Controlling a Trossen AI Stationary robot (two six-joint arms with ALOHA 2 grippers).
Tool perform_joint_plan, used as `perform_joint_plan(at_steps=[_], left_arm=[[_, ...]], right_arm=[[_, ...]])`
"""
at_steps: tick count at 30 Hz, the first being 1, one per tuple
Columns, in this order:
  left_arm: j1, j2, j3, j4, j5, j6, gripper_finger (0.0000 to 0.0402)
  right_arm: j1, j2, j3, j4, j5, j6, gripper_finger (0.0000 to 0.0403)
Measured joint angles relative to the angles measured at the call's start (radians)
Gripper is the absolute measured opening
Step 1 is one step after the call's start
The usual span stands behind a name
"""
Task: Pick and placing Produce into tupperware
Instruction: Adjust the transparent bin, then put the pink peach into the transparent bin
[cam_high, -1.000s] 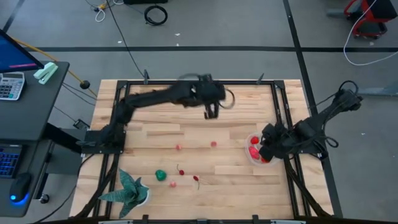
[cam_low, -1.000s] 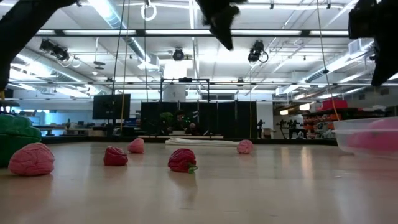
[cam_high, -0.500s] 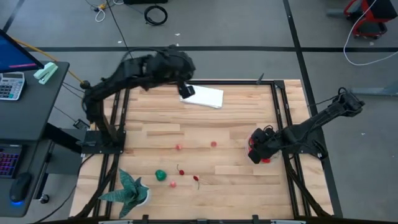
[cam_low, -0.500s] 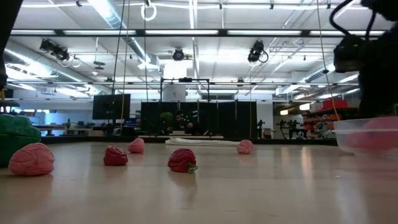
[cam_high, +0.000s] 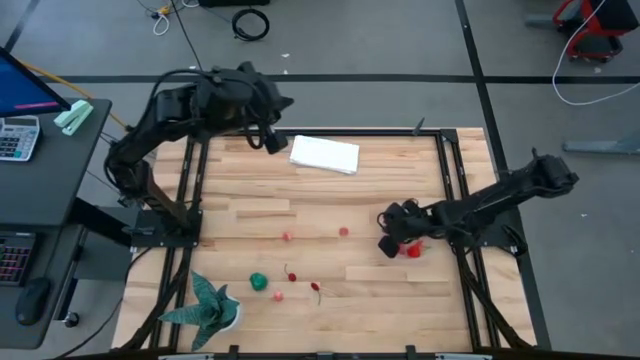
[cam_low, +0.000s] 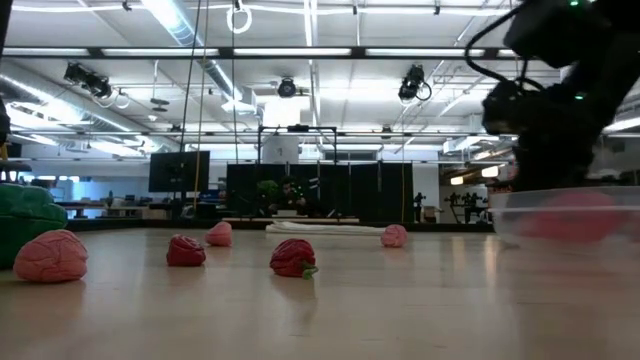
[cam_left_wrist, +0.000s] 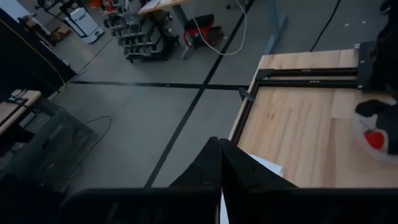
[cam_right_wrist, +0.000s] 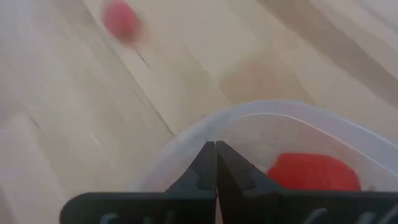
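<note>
The right hand (cam_high: 388, 243), fingers pinched on the rim of the tupperware (cam_right_wrist: 261, 134) right of centre, apparently to reposition it near loose produce (cam_high: 287, 272) lower left; the left hand (cam_high: 270, 140), closed, waits upper left.

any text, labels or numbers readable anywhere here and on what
None can be read.
The calculator on the side desk has keys too small to make out.
The monitor beside it shows only colour.
The tupperware shows no label.
</note>
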Motion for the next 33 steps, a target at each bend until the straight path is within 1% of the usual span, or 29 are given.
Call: perform_joint_plan(at_steps=[4, 7, 11, 16, 18, 20, 22, 24, 25, 29, 33], left_arm=[[0.000, -0.012, -0.001, -0.008, -0.025, 0.000, 0.0002], [0.000, -0.018, 0.000, -0.010, -0.041, -0.005, 0.0004], [0.000, -0.020, 0.000, -0.041, -0.043, -0.033, 0.0014], [0.005, -0.014, 0.000, -0.168, -0.043, -0.080, 0.0020], [0.014, -0.001, -0.002, -0.245, -0.023, -0.096, 0.0027], [0.022, 0.016, -0.022, -0.292, 0.031, -0.172, 0.0042], [0.024, 0.033, -0.075, -0.317, 0.062, -0.214, 0.0064], [0.023, 0.036, -0.152, -0.298, 0.080, -0.241, 0.0090], [0.022, 0.038, -0.202, -0.277, 0.108, -0.255, 0.0104], [0.020, 0.043, -0.446, -0.078, 0.286, -0.273, 0.0157], [-0.002, 0.044, -0.714, 0.257, 0.506, -0.252, 0.0190]], right_arm=[[-0.067, 0.036, 0.000, 0.158, -0.025, -0.094, 0.0000], [-0.114, 0.065, 0.023, 0.217, -0.035, -0.169, 0.0000], [-0.159, 0.098, 0.089, 0.220, -0.044, -0.275, 0.0001], [-0.177, 0.091, 0.188, 0.178, -0.129, -0.433, 0.0009], [-0.175, 0.072, 0.229, 0.153, -0.161, -0.499, 0.0016], [-0.175, 0.052, 0.273, 0.125, -0.197, -0.569, 0.0027], [-0.175, 0.039, 0.325, 0.073, -0.211, -0.614, 0.0043], [-0.175, 0.026, 0.385, -0.008, -0.214, -0.659, 0.0061], [-0.175, 0.023, 0.417, -0.049, -0.213, -0.675, 0.0071], [-0.175, 0.006, 0.540, -0.207, -0.198, -0.677, 0.0106], [-0.175, -0.009, 0.640, -0.319, -0.196, -0.677, 0.0126]])
